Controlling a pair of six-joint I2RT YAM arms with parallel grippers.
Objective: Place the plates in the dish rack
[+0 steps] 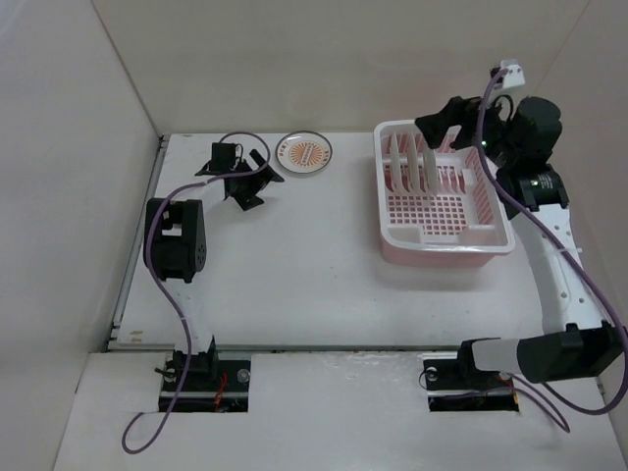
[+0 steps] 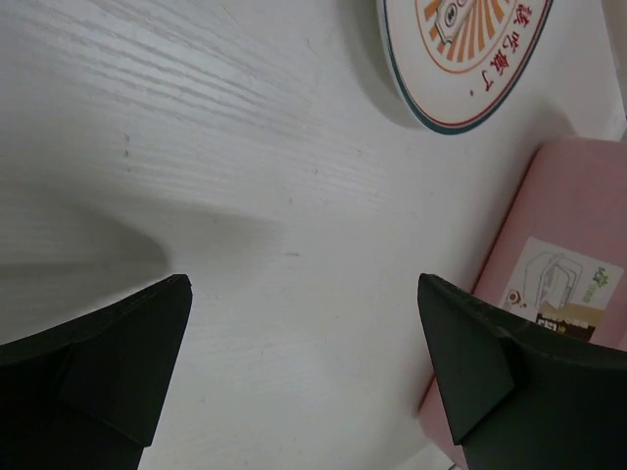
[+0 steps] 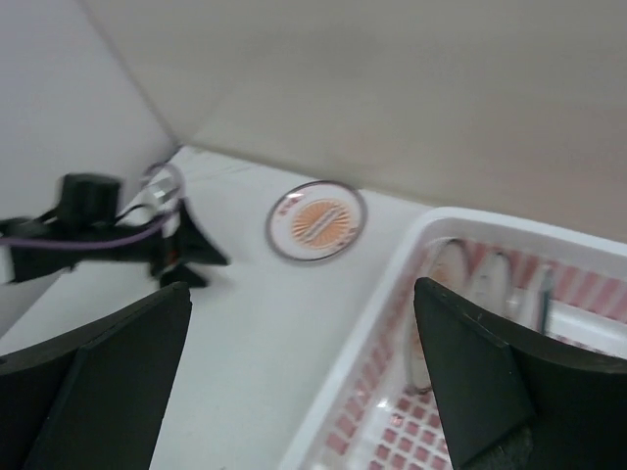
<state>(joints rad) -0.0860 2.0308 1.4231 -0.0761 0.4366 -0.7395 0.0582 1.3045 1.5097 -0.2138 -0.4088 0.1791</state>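
Note:
One orange-patterned plate (image 1: 303,153) lies flat on the table at the back, left of the dish rack (image 1: 491,238). In the rack's left half, white plates (image 1: 413,167) stand on edge between the dividers. My right gripper (image 1: 432,130) hovers open over the rack's far edge, with nothing between its fingers. Its view shows the rack's white rim (image 3: 359,349), the upright plates (image 3: 447,276) and the flat plate (image 3: 316,221) beyond. My left gripper (image 1: 253,177) is open and empty, low over the table just left of the flat plate (image 2: 465,49), with the rack's pink base (image 2: 568,215) at its right.
White walls close in the table at the back and on both sides. The left arm's purple cable (image 1: 167,275) loops over the table's left part. The rack's right half (image 1: 471,191) holds no plates.

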